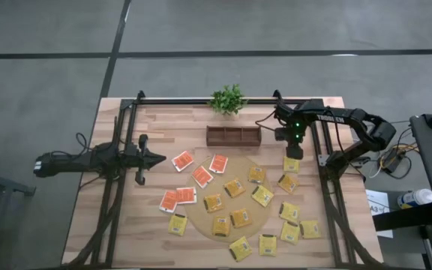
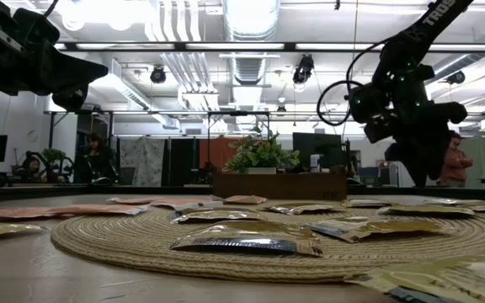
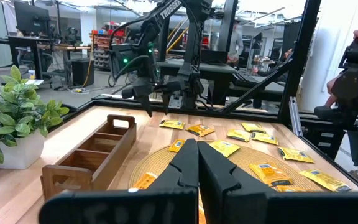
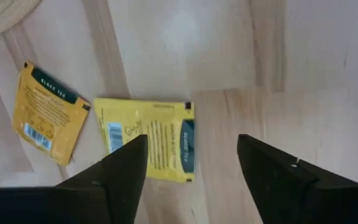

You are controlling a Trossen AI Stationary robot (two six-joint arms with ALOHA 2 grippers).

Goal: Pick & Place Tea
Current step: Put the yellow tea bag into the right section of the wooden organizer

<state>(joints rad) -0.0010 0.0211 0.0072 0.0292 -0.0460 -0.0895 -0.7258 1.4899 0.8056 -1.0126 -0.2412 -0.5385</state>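
- Table [image 1: 126, 225] is pale wood planks on a grey floor, with a dark frame running along both sides and the back edge.
- A big round woven mat [image 1: 201, 217] sits toward the front middle. A wooden tray [image 1: 233, 136] split into compartments sits behind it, and a small green plant [image 1: 227, 99] is at the back edge.
- Tea is scattered all over: the yellow packets [image 1: 240, 218] lie on the mat and spill off onto the bare wood on the right arm's side, while the orange-red packets [image 1: 202, 176] cluster on the mat's left edge and the wood beside it.
- Right gripper [image 4: 191, 155] hangs over the wood just past the mat, near the tray's right end. Its jaws are spread wide, gripping nothing.
- The right wrist view shows what's under it: one yellow packet [image 4: 146, 138] lies flat on the wood partly between the fingers, with a second yellow packet [image 4: 46, 112] just beside it and a sliver of mat in the corner.
- Left gripper [image 1: 156, 158] is parked over the left side of the table, pointing at the middle. In its own wrist view the jaws are pressed together, nothing between them.
- That wrist view also looks across to the right arm [image 3: 143, 56] above the far packets, with the tray and plant seen side-on.
- Low view gives the room: open ceiling with ducts and strip lights, monitors, and a person [image 2: 455, 160] standing off behind the table.
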